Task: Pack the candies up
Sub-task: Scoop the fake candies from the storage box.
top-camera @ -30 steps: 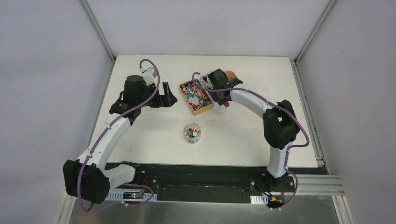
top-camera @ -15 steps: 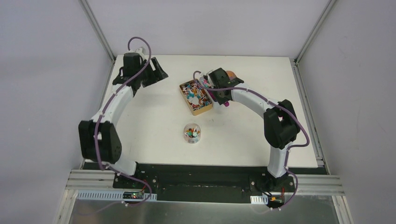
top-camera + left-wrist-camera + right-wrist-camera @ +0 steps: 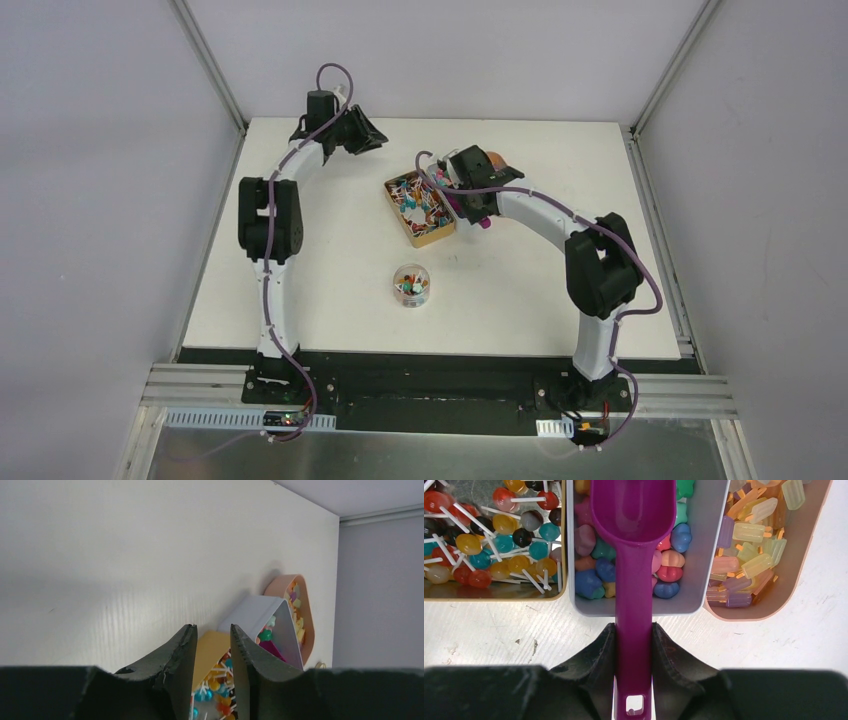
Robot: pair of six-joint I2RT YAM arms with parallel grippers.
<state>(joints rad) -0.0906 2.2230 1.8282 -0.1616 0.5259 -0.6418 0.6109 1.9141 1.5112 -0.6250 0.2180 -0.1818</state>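
One magenta scoop (image 3: 634, 580) is clenched by the right tool (image 3: 634, 630) over one grey box (image 3: 705, 535) of candies (image 3: 588, 582), which is flanked by two other trays (image 3: 798, 575). The left tool (image 3: 212, 630), left of the box, is seen slightly parted and empty.

scoop (image 3: 633, 580) between the right gripper (image 3: 633, 630) fingers (image 3: 591, 665): smooth, glossy magenta plastic. fingers: matt black, rough-edged. candies (image 3: 468, 544) beyond the fingertips: glossy, on matt white sticks. tray (image 3: 711, 540) under the scoop: matt grey. table (image 3: 499, 630) beneath the fingers: matt white, scuffed.
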